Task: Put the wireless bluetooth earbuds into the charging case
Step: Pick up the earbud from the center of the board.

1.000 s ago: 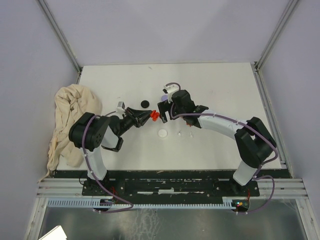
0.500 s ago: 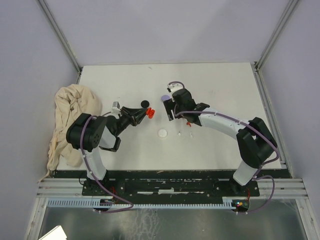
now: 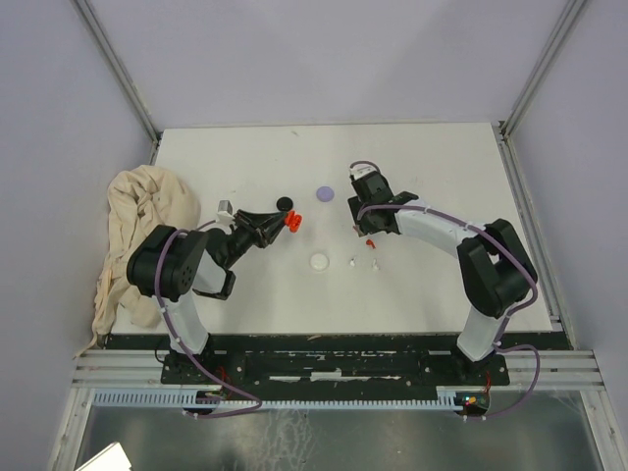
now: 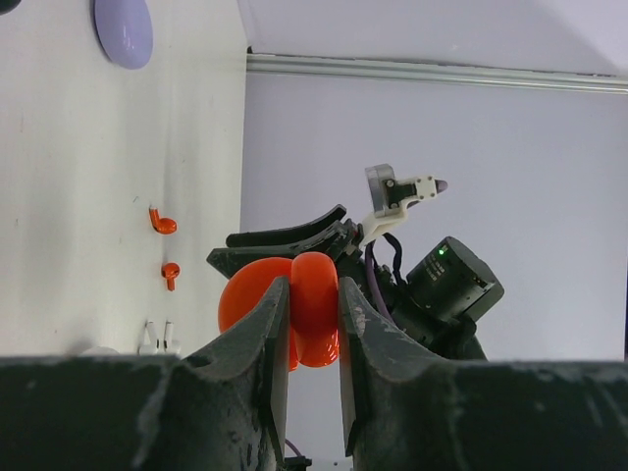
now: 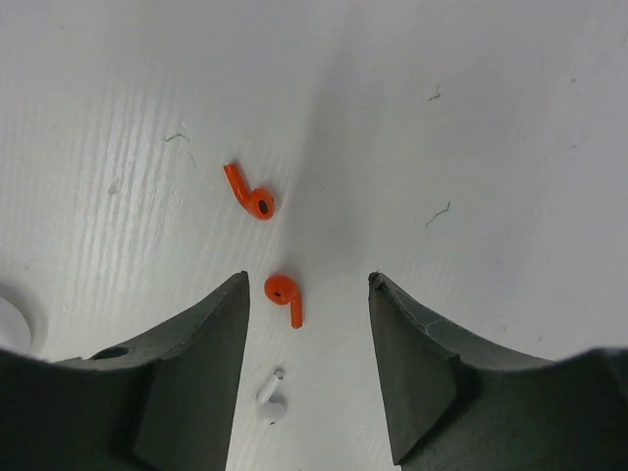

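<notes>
My left gripper is shut on a red charging case, held above the table. In the left wrist view the red case sits pinched between the fingers, with its lid part standing off to the left. Two red earbuds lie on the white table. My right gripper hangs open over them, the nearer red earbud between its fingers and close to the left one. In the top view the right gripper is just above the red earbuds. A white earbud lies nearer the camera.
A lilac disc, a black disc and a white disc lie on the table. Two white earbuds lie in front of the red ones. A crumpled beige cloth covers the left edge.
My right gripper has pulled away from the red case and moved right, over the red earbuds, its jaws narrowing. The lilac disc is now uncovered. The left gripper has shifted slightly back with the case.
</notes>
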Controlling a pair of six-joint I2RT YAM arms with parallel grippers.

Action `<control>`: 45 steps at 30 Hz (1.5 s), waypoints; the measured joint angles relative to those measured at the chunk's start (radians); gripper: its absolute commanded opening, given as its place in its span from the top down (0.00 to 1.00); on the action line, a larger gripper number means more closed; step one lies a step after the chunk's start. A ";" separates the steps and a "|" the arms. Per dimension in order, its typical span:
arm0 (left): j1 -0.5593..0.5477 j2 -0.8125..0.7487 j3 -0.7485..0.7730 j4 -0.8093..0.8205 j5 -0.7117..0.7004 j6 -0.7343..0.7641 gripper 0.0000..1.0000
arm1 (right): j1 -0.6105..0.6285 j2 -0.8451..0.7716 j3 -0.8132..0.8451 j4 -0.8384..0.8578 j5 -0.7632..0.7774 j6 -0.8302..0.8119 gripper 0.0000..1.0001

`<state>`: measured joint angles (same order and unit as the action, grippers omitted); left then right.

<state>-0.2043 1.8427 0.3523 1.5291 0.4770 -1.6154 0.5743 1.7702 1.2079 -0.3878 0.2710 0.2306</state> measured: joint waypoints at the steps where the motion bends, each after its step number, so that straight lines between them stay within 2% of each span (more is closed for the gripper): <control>1: 0.000 0.000 0.000 0.000 0.000 0.000 0.97 | 0.000 0.005 0.000 -0.010 -0.001 -0.002 0.44; 16: 0.000 0.000 0.000 0.000 0.004 0.000 0.97 | 0.001 0.086 0.048 -0.114 -0.067 -0.027 0.48; 45: 0.007 0.006 0.000 0.000 0.006 0.000 0.97 | -0.007 0.143 0.080 -0.145 -0.113 -0.030 0.60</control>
<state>-0.1974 1.8488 0.3523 1.5291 0.4835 -1.6154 0.5671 1.9133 1.2884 -0.5327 0.1585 0.2008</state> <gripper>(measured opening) 0.288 0.414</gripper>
